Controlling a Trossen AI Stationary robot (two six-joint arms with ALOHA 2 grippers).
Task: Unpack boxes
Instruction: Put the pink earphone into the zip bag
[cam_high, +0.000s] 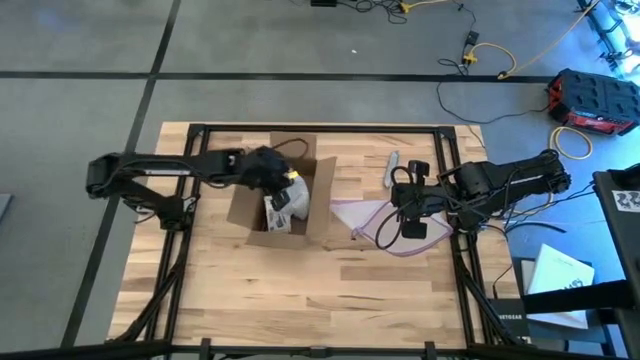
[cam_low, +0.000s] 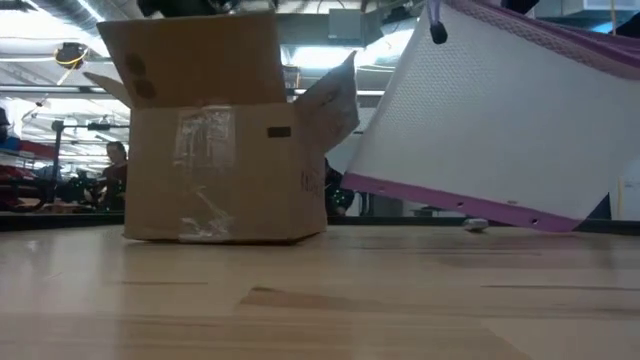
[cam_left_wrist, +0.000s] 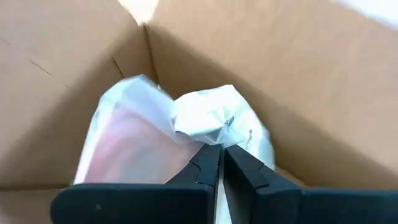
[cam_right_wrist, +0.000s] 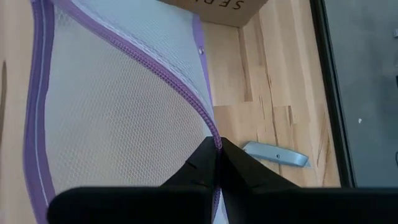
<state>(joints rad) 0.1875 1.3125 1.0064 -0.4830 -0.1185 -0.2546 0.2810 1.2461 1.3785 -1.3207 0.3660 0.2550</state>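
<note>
**Box open, left gripper pinching the packet inside**

Box (cam_high: 280, 200) sits open on the wooden table (cam_high: 300, 300), left of centre, flaps up, and the left gripper (cam_left_wrist: 221, 155) is down inside it, its dark fingers (cam_left_wrist: 205, 165) pressed together on a crinkled white plastic-wrapped packet (cam_left_wrist: 205, 118). The pinch looks thin, catching only a fold of wrapping. That is the risk: if the arm lifts fast, the film could slip free or tear and the packet drop back in. A snag on the cardboard wall could also drag the light box along the table, since nothing pins it down.

Over on the right, the right gripper (cam_right_wrist: 216, 152) is clamped shut on the purple zip edge of the mesh bag (cam_right_wrist: 112, 106), holding it tilted off the table beside the box. The grey knife-like tool (cam_right_wrist: 277, 154) lies flat on the wood just past it.

Pose now: the left arm reaches in level from the table's left side, wrist bent down into the box; the right arm stretches in from the right edge, wrist angled low over the bag.
</note>
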